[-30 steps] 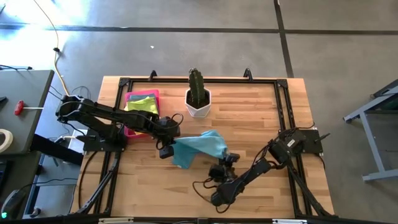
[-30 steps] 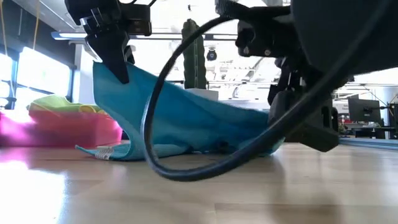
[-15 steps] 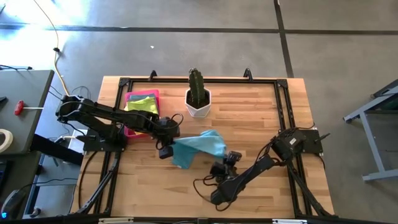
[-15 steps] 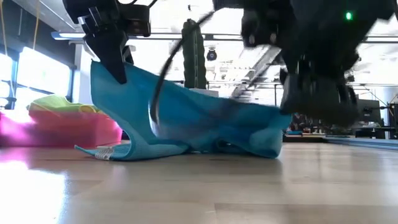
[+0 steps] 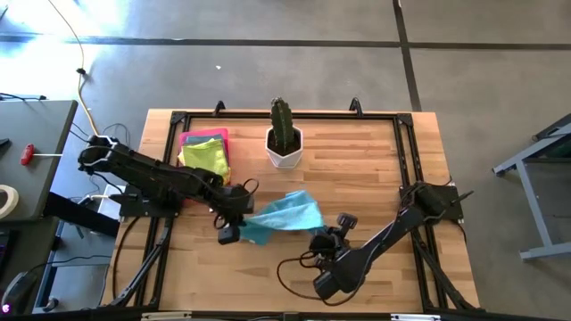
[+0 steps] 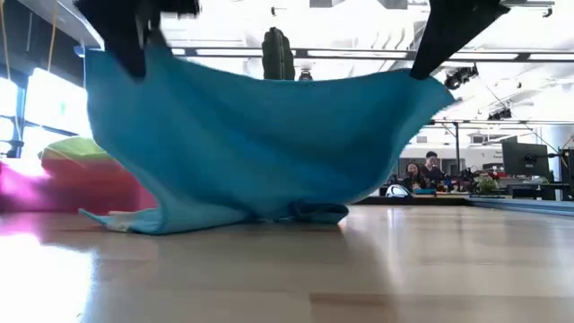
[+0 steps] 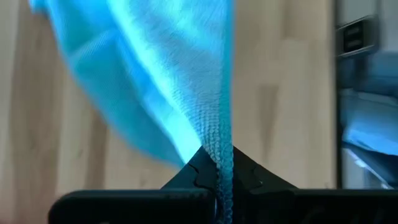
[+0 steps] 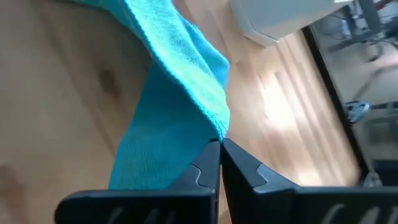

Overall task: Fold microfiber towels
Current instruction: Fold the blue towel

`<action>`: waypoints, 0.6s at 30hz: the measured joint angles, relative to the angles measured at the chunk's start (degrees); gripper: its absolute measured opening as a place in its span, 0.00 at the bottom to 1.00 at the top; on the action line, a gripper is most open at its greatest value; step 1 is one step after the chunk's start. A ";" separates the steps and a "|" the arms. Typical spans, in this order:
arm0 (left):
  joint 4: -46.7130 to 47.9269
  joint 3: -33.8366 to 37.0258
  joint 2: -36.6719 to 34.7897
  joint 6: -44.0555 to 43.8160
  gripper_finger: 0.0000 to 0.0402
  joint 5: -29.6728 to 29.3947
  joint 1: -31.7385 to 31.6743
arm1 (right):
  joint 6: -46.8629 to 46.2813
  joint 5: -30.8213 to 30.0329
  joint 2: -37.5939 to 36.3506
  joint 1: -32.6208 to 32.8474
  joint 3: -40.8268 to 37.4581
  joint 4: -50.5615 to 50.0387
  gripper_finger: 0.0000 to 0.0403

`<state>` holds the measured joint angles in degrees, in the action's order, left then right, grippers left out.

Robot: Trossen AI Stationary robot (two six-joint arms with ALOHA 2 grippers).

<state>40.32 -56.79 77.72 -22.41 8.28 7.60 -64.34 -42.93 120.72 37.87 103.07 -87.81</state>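
Left to right: pink tray (image 5: 189, 139) with yellow and lime cloths (image 5: 205, 152) at the slatted wooden bench's (image 5: 375, 178) left edge. Left claw (image 5: 234, 217), closed on one corner of a light-blue towel (image 5: 281, 216). The towel, soft with a fine looped weave, hangs as a sagging sheet above mid-bench, long axis running left–right, lower hem crumpled on the wood. Right claw (image 5: 323, 237), closed on the opposite corner.
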 joint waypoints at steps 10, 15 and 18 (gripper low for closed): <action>11.81 -16.34 -0.07 0.04 0.00 -0.51 5.68 | 7.66 8.49 -4.91 1.70 -0.07 1.29 0.00; 20.87 -25.73 -0.07 1.52 0.00 -9.80 7.34 | 12.30 8.50 -13.03 1.91 -0.06 -0.55 0.00; 23.61 -28.88 -0.07 6.29 0.00 -17.94 7.49 | 19.76 8.54 -17.51 1.41 -0.04 -1.59 0.00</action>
<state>63.93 -85.67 77.65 -16.12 -9.66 15.10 -44.58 -34.39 103.21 39.28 103.02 -89.39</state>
